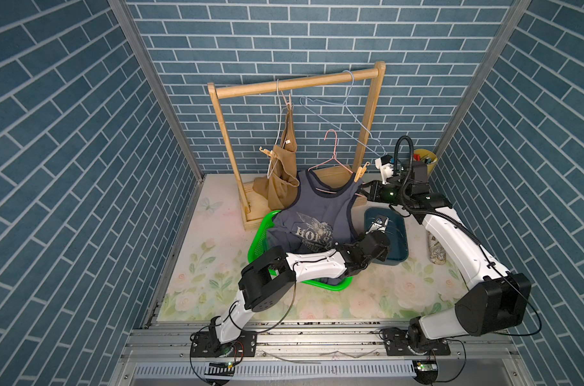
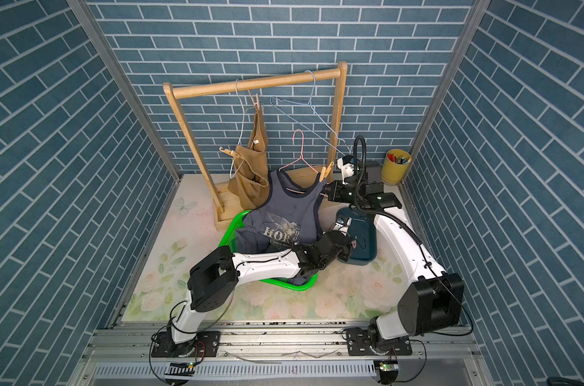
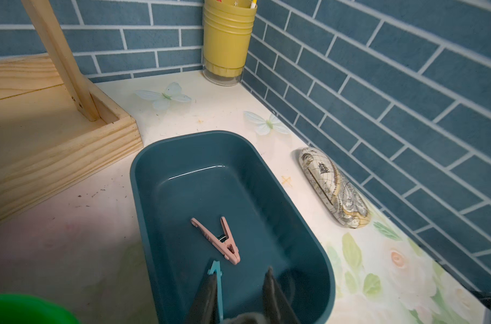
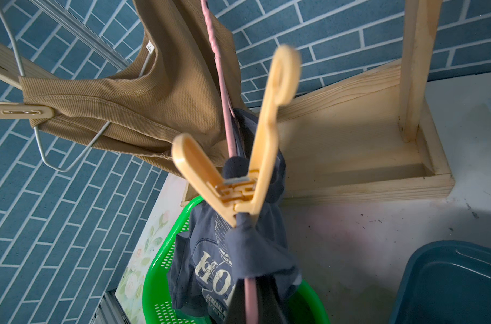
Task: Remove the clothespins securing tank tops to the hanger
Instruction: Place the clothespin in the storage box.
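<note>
Hovering above the teal bin [image 3: 137, 174] on the worktop, the left fingers [image 3: 272, 291] stood released, with a clear gap between them. A teal clothespin [image 3: 216, 270] lay on the bin floor below the fingers and was not gripped. A pink clothespin [image 3: 219, 242] lay flat on the bin floor just beyond it. Beside the bin, the grey-blue tank top [image 1: 317, 207] draped with its lower part in the green basket [image 1: 260, 234]. The right fingers [image 4: 266, 308] were clenched on the wire of the pink hanger [image 4: 226, 112] at the garment's shoulder. Just above that grip, a yellow clothespin [image 4: 238, 193] clamped the strap to the hanger. Farther back, the tan tank top [image 1: 282, 173] hung from the wooden rack [image 1: 297, 82]. It was secured by a tan clothespin [image 1: 266, 152] at its low shoulder and by another clothespin [image 1: 287, 102] near the rail. A blue wire hanger [image 1: 337, 113] hung beside it.
</note>
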`<control>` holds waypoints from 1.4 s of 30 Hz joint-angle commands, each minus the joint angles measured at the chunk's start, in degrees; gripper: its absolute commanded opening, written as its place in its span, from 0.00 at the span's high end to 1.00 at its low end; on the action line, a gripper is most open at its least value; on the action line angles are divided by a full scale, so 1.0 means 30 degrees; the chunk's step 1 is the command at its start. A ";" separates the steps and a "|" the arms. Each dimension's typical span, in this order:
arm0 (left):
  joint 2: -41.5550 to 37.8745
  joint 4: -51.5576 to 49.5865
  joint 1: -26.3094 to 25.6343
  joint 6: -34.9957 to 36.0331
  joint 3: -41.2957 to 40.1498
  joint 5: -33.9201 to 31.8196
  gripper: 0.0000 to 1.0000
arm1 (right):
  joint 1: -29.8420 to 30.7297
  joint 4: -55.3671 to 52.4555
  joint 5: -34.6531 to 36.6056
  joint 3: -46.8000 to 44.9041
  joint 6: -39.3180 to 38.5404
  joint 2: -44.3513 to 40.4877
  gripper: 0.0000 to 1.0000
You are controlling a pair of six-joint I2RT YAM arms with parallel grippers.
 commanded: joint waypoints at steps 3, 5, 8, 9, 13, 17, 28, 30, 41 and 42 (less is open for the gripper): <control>0.1745 -0.0466 -0.0201 0.0671 0.1691 -0.1480 0.71 | -0.0101 0.1152 -0.0549 0.0086 0.0880 -0.0457 1.00; 0.2311 -0.0716 -0.0173 0.0693 0.2238 -0.1866 0.71 | -0.0086 0.1208 -0.0607 0.0200 0.0926 -0.0457 1.00; 0.3437 -0.1070 -0.0158 0.0666 0.3432 -0.2019 0.71 | -0.0115 0.1210 -0.0642 0.0304 0.0962 -0.0516 1.00; 0.3909 -0.1495 -0.0137 0.0629 0.4095 -0.2055 0.71 | -0.0116 0.1204 -0.0642 0.0327 0.0970 -0.0516 1.00; 0.5621 -0.3191 0.0062 0.0337 0.6549 -0.2159 0.70 | -0.0115 0.1064 -0.0662 0.0326 0.0940 -0.0658 1.00; 0.6764 -0.4783 0.0551 -0.0244 0.8139 -0.2214 0.70 | -0.0116 0.0976 -0.0591 0.0182 0.0853 -0.0921 1.00; 0.6311 -0.4710 0.1045 -0.0835 0.6633 -0.0213 0.38 | -0.0116 0.0943 -0.0551 -0.0112 0.0706 -0.1101 1.00; 0.5460 -0.4326 0.1001 -0.1049 0.5714 0.0466 0.30 | -0.0126 0.0947 -0.0606 -0.0126 0.0706 -0.1130 1.00; -0.0042 -0.4035 -0.0034 -0.1200 0.2037 0.1565 0.11 | -0.0120 0.0697 -0.0939 -0.0281 0.0355 -0.1767 1.00; -0.0233 -0.4126 -0.0083 -0.1212 0.2040 0.1671 0.11 | -0.0112 0.0706 -0.0963 -0.0330 0.0355 -0.1803 1.00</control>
